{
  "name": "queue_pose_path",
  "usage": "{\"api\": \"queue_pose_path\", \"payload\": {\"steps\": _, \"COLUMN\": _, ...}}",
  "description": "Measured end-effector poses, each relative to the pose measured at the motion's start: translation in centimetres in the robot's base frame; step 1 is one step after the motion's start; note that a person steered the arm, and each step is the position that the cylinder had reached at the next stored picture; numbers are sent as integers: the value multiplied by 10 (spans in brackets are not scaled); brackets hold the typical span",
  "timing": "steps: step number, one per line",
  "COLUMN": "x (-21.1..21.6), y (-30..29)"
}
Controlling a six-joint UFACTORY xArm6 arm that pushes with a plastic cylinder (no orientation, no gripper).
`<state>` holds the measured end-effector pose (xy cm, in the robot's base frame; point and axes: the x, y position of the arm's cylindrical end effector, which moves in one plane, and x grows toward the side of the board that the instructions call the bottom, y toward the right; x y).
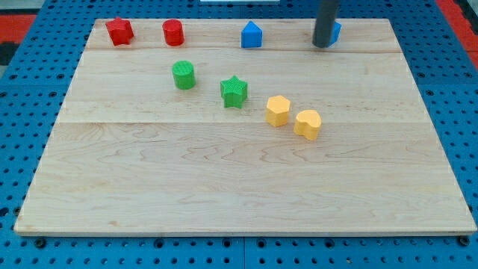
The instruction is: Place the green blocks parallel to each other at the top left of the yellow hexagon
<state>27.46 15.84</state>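
Observation:
A green cylinder [184, 75] stands left of centre in the upper half of the board. A green star [234, 92] lies to its lower right. A yellow hexagon [278, 110] sits right of the star, and a yellow heart-shaped block [307, 124] is just to its lower right. My tip [323, 45] is at the view's top right, touching or just in front of a blue block [334, 31] that the rod mostly hides. The tip is well away from both green blocks, up and to the right of them.
A red star [119, 31] and a red cylinder [173, 33] stand along the top edge at the left. A blue house-shaped block [252, 35] stands at top centre. The wooden board [224, 187] lies on a blue pegboard surface.

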Motion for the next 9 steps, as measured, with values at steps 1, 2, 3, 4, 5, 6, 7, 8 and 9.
{"api": "queue_pose_path", "payload": {"steps": 1, "x": 70, "y": -29}}
{"api": "queue_pose_path", "payload": {"steps": 2, "x": 68, "y": -99}}
{"api": "queue_pose_path", "payload": {"steps": 3, "x": 74, "y": -180}}
{"api": "queue_pose_path", "payload": {"steps": 4, "x": 57, "y": -204}}
{"api": "queue_pose_path", "payload": {"steps": 5, "x": 74, "y": -254}}
{"api": "queue_pose_path", "payload": {"steps": 6, "x": 127, "y": -292}}
{"api": "queue_pose_path", "payload": {"steps": 7, "x": 105, "y": -287}}
{"api": "queue_pose_path", "payload": {"steps": 8, "x": 125, "y": -259}}
{"api": "queue_pose_path", "payload": {"steps": 9, "x": 159, "y": -228}}
